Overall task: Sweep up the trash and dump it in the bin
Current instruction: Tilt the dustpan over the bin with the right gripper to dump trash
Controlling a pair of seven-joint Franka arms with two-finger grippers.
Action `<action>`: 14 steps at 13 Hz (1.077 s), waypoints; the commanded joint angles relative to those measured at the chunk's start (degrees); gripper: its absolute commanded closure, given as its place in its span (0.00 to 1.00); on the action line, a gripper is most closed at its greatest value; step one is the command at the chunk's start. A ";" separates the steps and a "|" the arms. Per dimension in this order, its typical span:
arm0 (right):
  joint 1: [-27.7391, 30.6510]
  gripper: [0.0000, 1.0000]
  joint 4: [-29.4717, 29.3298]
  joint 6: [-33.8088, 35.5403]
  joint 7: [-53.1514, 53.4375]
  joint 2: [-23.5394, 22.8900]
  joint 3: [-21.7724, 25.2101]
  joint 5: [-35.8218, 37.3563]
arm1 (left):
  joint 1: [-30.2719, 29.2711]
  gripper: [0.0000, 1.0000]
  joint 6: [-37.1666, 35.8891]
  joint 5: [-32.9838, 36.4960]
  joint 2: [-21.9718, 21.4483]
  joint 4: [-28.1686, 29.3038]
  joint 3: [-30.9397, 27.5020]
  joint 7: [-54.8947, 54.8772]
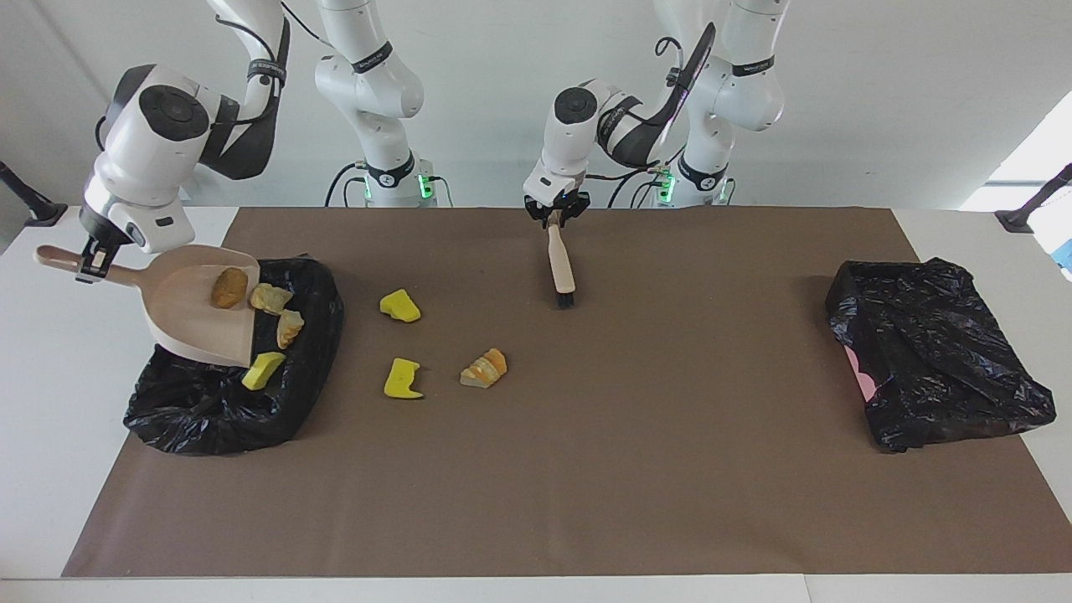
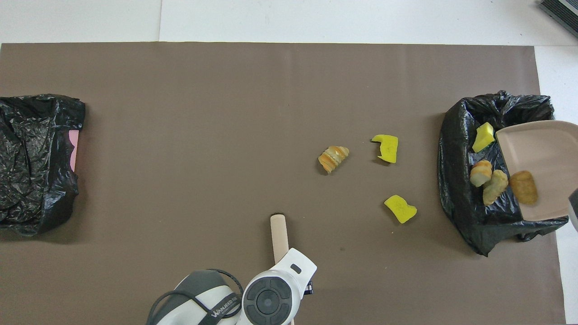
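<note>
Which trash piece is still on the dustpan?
The brown nugget-like lump alone lies on the tilted dustpan; the other three pieces are past its lip, over the black bag.

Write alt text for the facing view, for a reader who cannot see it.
The right tool tips a beige plastic dustpan over a black bag-lined bin; small yellow and tan trash lumps slide off into it. Three lumps remain on the brown mat. The left tool holds a beige hand brush.
</note>
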State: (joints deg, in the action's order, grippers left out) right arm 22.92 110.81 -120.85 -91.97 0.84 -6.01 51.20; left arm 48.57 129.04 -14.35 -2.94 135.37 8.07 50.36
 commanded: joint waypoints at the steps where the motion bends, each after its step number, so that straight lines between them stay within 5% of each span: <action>1: 3.88 1.00 1.43 -1.93 -2.24 2.68 0.03 1.88 | 0.13 0.24 0.43 -0.51 0.04 -0.10 -1.48 -2.10; 3: 3.80 1.00 0.30 -0.80 -2.69 3.03 0.03 1.62 | -5.38 0.10 -0.97 0.28 -0.14 -2.29 -1.57 -2.55; 6: 3.10 1.00 -0.85 0.26 -2.16 3.03 -0.58 -0.74 | -13.12 0.08 -3.53 4.66 0.13 -5.55 -1.57 -2.46; 10: -1.29 1.00 -2.00 4.57 -1.98 2.51 -1.02 -12.06 | -21.92 0.03 -5.11 9.51 -0.66 -7.39 -1.57 -5.08; 14: -3.83 1.00 -2.53 4.75 -1.55 1.98 -1.55 -26.30 | -32.81 0.02 -13.61 9.51 -2.77 -11.61 -1.57 -19.73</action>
State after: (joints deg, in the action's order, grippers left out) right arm 20.21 109.53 -117.20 -93.55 3.27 -7.05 29.39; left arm 20.47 120.41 -5.70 -3.71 125.70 5.86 36.74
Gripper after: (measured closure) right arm 0.687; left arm 0.026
